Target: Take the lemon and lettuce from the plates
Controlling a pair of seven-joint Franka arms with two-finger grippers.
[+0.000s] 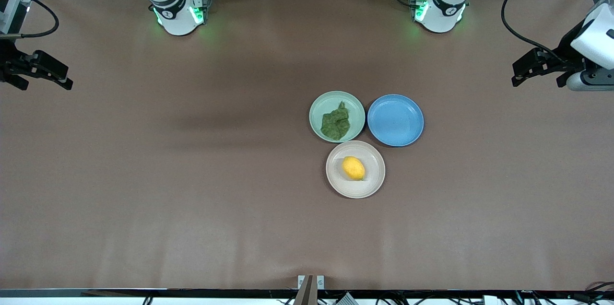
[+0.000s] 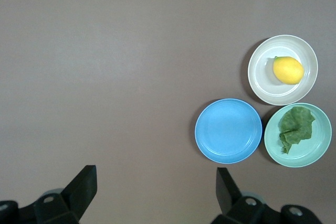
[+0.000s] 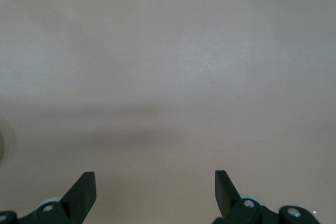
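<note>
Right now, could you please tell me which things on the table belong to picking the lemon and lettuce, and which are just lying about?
Belonging to the job:
- lemon on the cream plate
- lettuce on the mint plate
- left pincer and right pincer, both open, waiting at the table's ends

Just lying about:
- blue plate, nothing on it

A: What is seen from the left wrist?

B: Three plates are seen on the brown table, set close together. A lemon is held in the cream plate. Lettuce is laid in the mint green plate. Nothing is kept in the blue plate.

A: And the left gripper?

B: Its two black fingers are spread wide apart. Nothing is held between them, and only bare table is seen under it.
</note>
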